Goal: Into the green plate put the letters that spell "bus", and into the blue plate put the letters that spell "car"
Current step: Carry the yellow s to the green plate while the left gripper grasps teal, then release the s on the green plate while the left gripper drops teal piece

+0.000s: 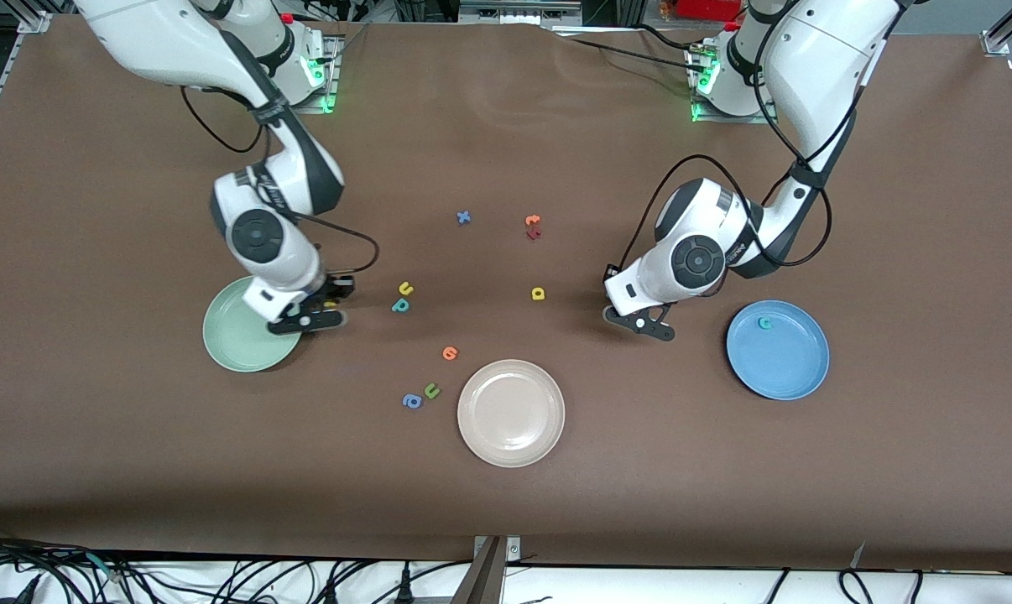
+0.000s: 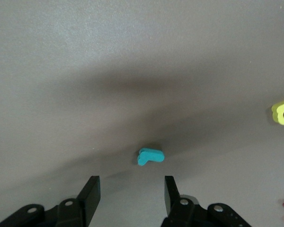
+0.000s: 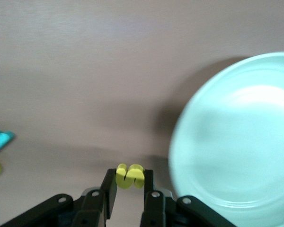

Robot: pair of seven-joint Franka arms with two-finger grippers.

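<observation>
Right gripper (image 3: pixel 128 187) clamped, left gripper (image 2: pixel 131 191) parted.

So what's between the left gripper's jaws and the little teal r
Nothing: in the left wrist view only bare brown table separates the left gripper, jaws apart, from the teal r, which lies just ahead of the gap between them.

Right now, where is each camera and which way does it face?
Front view: high across the table, facing both arms; green plate, blue plate.
Left wrist view: looks down past the left end effector at the teal "r".
Right wrist view: looks down past the right end effector gripping the yellow "s".
Shared: the green plate shows in the front and right wrist views.
</observation>
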